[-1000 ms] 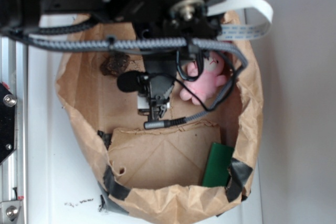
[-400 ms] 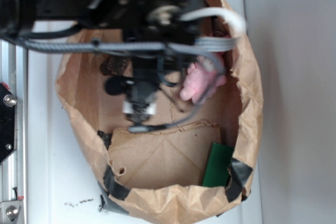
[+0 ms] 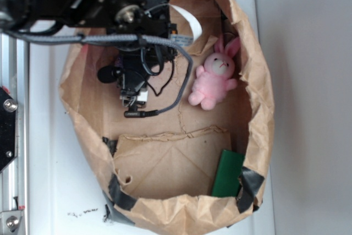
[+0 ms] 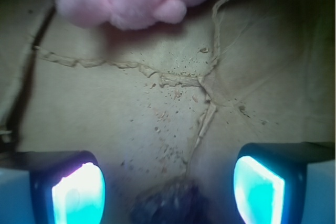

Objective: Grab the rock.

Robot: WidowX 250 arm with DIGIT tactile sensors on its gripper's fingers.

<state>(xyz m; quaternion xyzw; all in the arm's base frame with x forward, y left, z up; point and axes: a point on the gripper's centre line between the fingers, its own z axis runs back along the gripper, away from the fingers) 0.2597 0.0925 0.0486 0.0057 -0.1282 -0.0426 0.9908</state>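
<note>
White worktop [image 3: 49, 163] carries a brown paper bag [image 3: 258, 81] with its walls rolled down, and everything lies on the bag's creased floor. In the wrist view the rock [image 4: 170, 208] shows as a dark, blurred lump at 6 o'clock, on the paper roughly midway between the two glowing pads [image 4: 79, 192]; in the exterior view the arm hides it. The end effector [image 4: 168, 195] is spread wide, jaws well apart on either side of the lump and not touching it. Loose crumbs dot the paper around it, so the rock is probably hard but flaky, light, and rough enough not to slip; a grip across its middle, closed gently, seems the safest hold. A pink plush bunny [image 3: 214, 81] lies at about 3 o'clock from the end effector in the exterior view, well apart. A flat green card [image 3: 226, 173] leans near the bag wall at 5 o'clock.
</note>
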